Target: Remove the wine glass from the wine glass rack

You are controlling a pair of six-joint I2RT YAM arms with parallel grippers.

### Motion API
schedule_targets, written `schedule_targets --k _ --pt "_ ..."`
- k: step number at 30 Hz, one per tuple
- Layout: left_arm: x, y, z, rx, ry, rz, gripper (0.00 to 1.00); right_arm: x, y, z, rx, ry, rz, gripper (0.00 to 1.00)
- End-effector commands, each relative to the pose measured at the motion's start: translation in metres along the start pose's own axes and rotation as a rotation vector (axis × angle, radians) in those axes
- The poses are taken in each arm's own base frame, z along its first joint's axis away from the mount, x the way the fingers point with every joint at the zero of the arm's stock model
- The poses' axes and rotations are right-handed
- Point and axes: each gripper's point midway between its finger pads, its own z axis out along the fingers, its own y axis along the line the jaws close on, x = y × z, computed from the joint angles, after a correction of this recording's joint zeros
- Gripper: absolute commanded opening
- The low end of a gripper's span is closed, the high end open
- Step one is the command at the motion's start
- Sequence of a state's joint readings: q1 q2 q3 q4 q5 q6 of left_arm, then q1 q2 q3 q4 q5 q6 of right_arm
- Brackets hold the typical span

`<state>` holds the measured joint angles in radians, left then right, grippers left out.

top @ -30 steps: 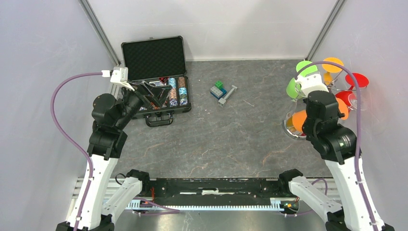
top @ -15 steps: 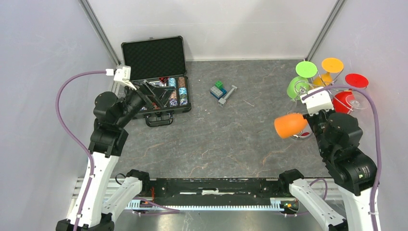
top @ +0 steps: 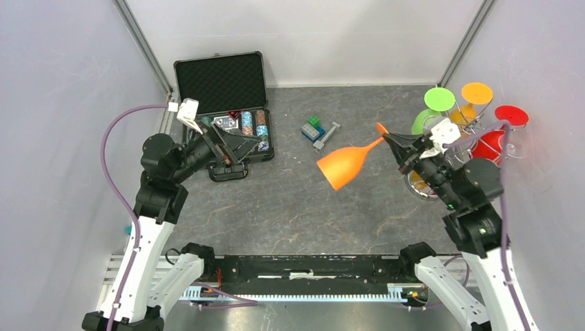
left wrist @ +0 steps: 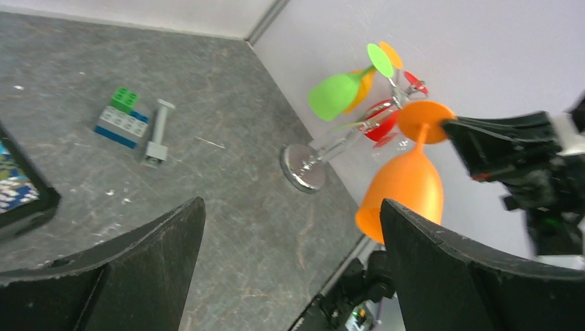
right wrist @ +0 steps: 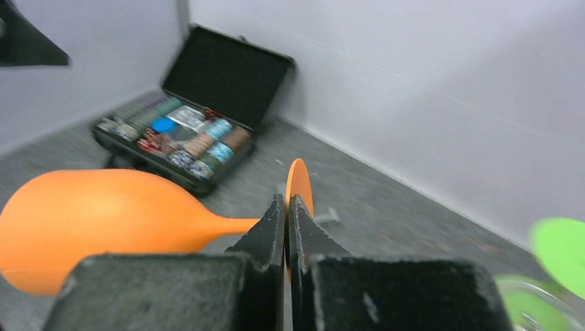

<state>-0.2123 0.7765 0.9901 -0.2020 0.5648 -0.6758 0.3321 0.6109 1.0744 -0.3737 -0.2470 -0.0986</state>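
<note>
One orange wine glass (top: 343, 165), pinched by the right tool (right wrist: 287, 207), is off the rack (left wrist: 302, 170); left tool (left wrist: 291, 207) gapes.

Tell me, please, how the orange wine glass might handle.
Probably light: the right gripper holds the orange wine glass sideways by its flat foot alone. Opaque, plastic-looking, so likely not fragile. Laid down, its round bowl might roll.

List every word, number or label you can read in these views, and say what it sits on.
No text can be read in any view.
Chips in the case: printed patterns, too small in the top view and too blurred in the right wrist view to read.
Orange glass: plain, no marking visible.
Blocks: no marking visible.
</note>
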Motion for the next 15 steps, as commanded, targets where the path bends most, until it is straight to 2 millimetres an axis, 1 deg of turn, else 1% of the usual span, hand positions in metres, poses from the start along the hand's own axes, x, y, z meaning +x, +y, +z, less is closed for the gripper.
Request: schedule_targets --k 1,2,4,8,12,15 --pt "-0.002 -0.039 -0.009 0.172 0.018 -0.051 1.00 -0.047 0.026 0.025 -0.157 -0.300 0.160 0.00" --pt "-0.002 -0.042 -0.010 0.181 0.017 -0.062 1.00 -0.041 0.025 0.032 -0.153 -0.303 0.192 0.00" --pt "-0.002 -0.045 -0.011 0.201 0.014 -0.103 1.00 -0.038 0.023 0.042 -0.150 -0.335 0.231 0.00" --pt "0.000 -0.053 -0.011 0.263 0.014 -0.164 1.00 -0.020 0.021 0.062 -0.121 -0.347 0.289 0.00" --pt "-0.003 -0.048 -0.005 0.257 -0.003 -0.230 1.00 -0.004 0.027 0.082 -0.072 -0.341 0.337 0.00" --pt "-0.003 -0.041 0.003 0.254 -0.030 -0.306 1.00 0.007 0.027 0.098 0.011 -0.320 0.370 0.00"
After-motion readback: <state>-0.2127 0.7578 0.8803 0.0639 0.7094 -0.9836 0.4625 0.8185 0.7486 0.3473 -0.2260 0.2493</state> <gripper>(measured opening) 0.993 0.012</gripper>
